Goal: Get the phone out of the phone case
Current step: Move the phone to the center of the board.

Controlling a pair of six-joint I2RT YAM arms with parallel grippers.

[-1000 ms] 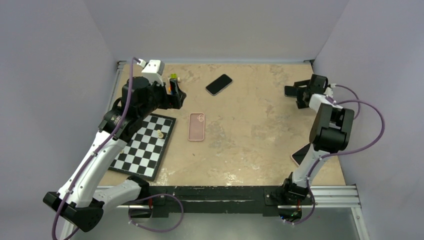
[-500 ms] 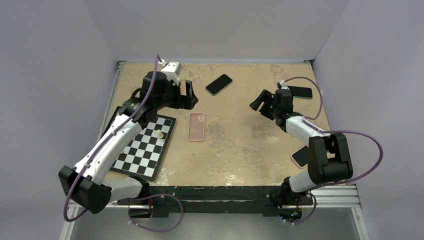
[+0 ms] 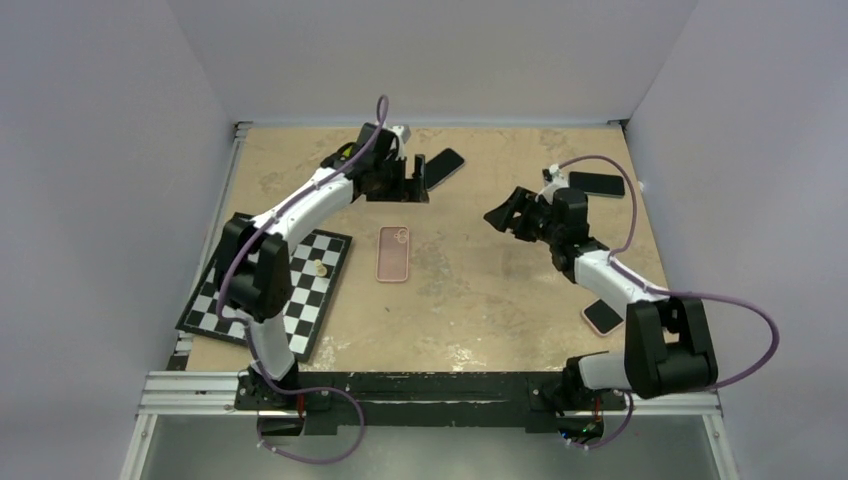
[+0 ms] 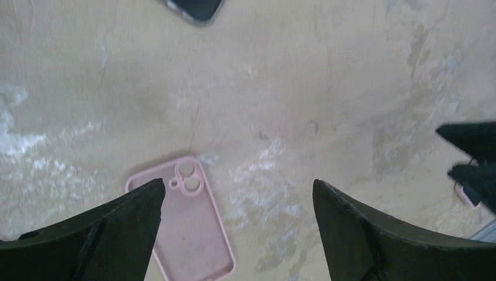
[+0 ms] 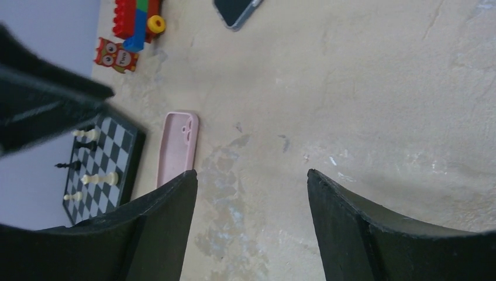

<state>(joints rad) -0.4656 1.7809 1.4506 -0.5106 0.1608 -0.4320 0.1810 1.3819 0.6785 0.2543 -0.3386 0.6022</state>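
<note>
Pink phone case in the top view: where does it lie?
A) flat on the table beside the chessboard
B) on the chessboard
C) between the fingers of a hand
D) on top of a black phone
A: the pink phone case lies flat on the table, apart from the chessboard next to it.

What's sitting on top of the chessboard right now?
Small chess pieces stand on the chessboard: a few pale pieces and a couple of black pieces. In the overhead view the left arm covers part of the board, so anything beneath it cannot be seen.
</note>
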